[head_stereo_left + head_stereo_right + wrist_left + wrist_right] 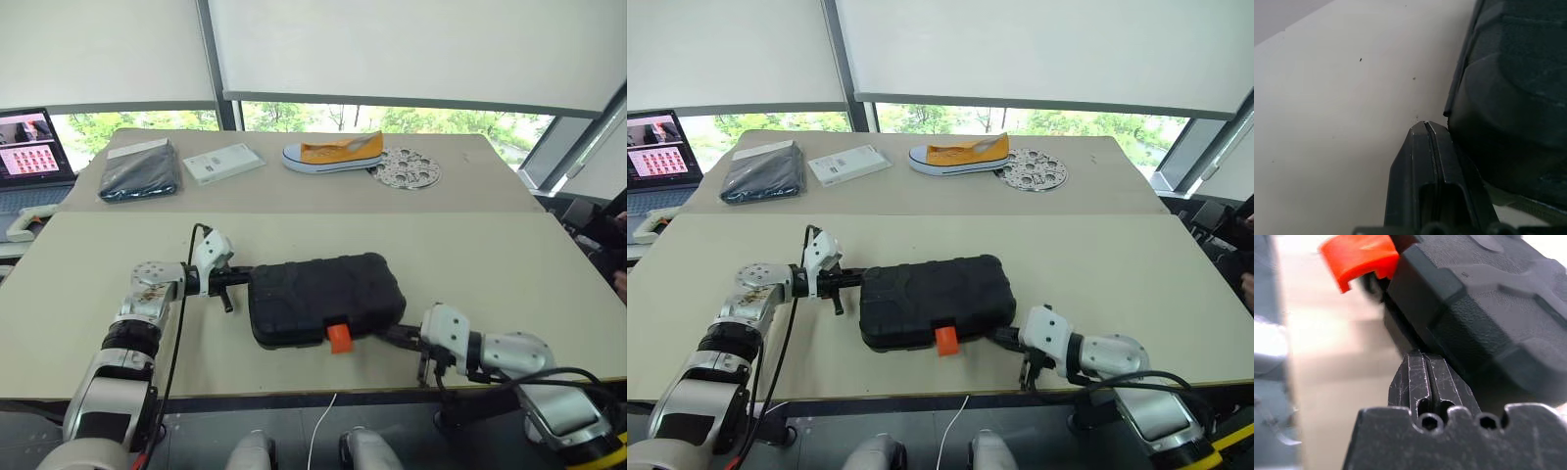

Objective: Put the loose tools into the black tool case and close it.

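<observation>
The black tool case (323, 299) is positioned closed on the near table (509, 274), orange latch (339, 338) facing the front edge, flanked by the left gripper (241, 278) and right gripper (397, 336), both with jaws pressed together at its ends.

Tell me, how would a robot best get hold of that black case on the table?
Probably by its two short ends, one gripper from each side. The case lies flat and shut, too broad for one gripper's two fingers to span. The left gripper and right gripper, both shut, already sit at opposite ends. The orange latch on the near edge sticks out, but looks too small to lift by.
</observation>
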### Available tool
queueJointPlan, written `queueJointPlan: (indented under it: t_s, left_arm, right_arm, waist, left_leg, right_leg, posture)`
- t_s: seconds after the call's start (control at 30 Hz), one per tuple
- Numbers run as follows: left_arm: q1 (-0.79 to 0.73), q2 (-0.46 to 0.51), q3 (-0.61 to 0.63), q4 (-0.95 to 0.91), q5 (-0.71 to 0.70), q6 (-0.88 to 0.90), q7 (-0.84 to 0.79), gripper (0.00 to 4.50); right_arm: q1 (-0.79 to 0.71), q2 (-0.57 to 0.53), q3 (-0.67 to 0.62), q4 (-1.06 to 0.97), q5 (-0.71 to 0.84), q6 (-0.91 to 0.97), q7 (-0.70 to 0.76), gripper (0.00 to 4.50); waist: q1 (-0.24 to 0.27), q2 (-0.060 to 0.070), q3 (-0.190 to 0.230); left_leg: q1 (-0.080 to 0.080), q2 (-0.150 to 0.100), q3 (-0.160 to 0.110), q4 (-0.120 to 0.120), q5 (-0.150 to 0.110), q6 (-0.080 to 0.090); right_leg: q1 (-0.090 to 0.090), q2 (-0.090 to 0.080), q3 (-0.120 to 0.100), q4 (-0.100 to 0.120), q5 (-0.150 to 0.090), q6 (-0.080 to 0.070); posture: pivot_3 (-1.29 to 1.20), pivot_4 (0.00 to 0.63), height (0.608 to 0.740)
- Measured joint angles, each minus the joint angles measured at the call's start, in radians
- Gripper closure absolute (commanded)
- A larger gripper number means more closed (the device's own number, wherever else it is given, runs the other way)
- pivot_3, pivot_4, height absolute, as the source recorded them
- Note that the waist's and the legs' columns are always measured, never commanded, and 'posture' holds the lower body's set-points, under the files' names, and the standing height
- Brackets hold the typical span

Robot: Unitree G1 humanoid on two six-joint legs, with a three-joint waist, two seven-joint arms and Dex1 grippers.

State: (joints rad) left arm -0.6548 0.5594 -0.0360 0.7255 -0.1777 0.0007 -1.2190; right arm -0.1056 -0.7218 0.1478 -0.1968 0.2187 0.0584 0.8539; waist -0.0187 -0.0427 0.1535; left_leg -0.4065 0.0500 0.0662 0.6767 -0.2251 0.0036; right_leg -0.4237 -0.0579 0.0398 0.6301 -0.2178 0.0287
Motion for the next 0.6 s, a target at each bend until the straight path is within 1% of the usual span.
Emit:
queueJointPlan:
  t_s: [0.07, 0.1, 0.17, 0.3, 0.37, 0.5, 0.6]
  left_arm:
    - [0.049, 0.006, 0.025, -0.047, -0.033, 0.05, -0.013, 4.46]
    - [0.091, 0.004, 0.054, -0.091, -0.074, 0.111, -0.012, 4.46]
    - [0.134, 0.001, 0.086, -0.144, -0.128, 0.176, -0.009, 4.46]
    - [0.195, 0.01, 0.161, -0.222, -0.197, 0.244, 0.01, 4.46]
    - [0.209, 0.033, 0.189, -0.248, -0.222, 0.271, 0.012, 4.46]
    - [0.214, 0.108, 0.201, -0.284, -0.224, 0.289, -0.024, 4.46]
    - [0.17, 0.109, 0.194, -0.298, -0.241, 0.329, -0.044, 4.46]
  right_arm:
    - [-0.053, 0.028, 0.0, 0.067, -0.022, -0.008, -0.019, 4.5]
    - [-0.096, 0.052, -0.002, 0.124, -0.042, -0.025, -0.035, 4.5]
    - [-0.135, 0.073, -0.007, 0.188, -0.057, -0.045, -0.059, 4.5]
    - [-0.161, 0.089, -0.03, 0.254, -0.063, -0.066, -0.073, 4.5]
    - [-0.149, 0.082, -0.047, 0.259, -0.062, -0.077, -0.07, 4.5]
    - [-0.075, 0.038, -0.101, 0.231, -0.052, -0.081, -0.054, 4.5]
    - [0.002, 0.016, -0.122, 0.21, -0.046, -0.072, -0.038, 4.5]
  waist:
    - [0.0, 0.0, 0.0]
    - [0.0, 0.0, 0.0]
    - [0.003, 0.0, 0.0]
    - [0.01, 0.0, 0.0]
    - [0.01, 0.0, 0.0]
    - [0.011, 0.0, 0.0]
    - [0.016, 0.0, 0.0]
  left_leg:
    - [0.0, 0.0, 0.0, 0.0, 0.0, 0.0]
    - [0.0, 0.0, 0.0, 0.0, 0.0, 0.0]
    - [0.0, 0.0, 0.0, 0.0, 0.0, 0.0]
    - [-0.001, 0.0, 0.0, 0.0, 0.0, 0.0]
    - [-0.001, -0.001, 0.0, 0.0, 0.0, 0.0]
    - [0.0, -0.001, 0.0, -0.001, 0.0, 0.0]
    - [-0.001, -0.001, 0.0, 0.0, 0.0, 0.0]
  right_leg:
    - [0.0, 0.0, 0.0, 0.0, 0.0, -0.001]
    - [0.0, 0.0, 0.0, 0.0, 0.001, -0.001]
    - [-0.001, 0.0, 0.0, 0.001, 0.001, -0.002]
    - [0.0, -0.001, -0.001, 0.0, 0.002, -0.004]
    - [0.0, -0.001, -0.001, 0.0, 0.002, -0.004]
    - [0.0, -0.002, -0.001, 0.0, 0.002, -0.004]
    - [0.0, -0.002, -0.001, 0.0, 0.001, -0.002]
  posture:
    - [0.0, 0.15, 0.74]
    - [0.0, 0.15, 0.74]
    - [0.0, 0.15, 0.74]
    - [0.0, 0.15, 0.74]
    - [0.0, 0.15, 0.74]
    - [0.0, 0.15, 0.74]
    - [0.0, 0.15, 0.74]
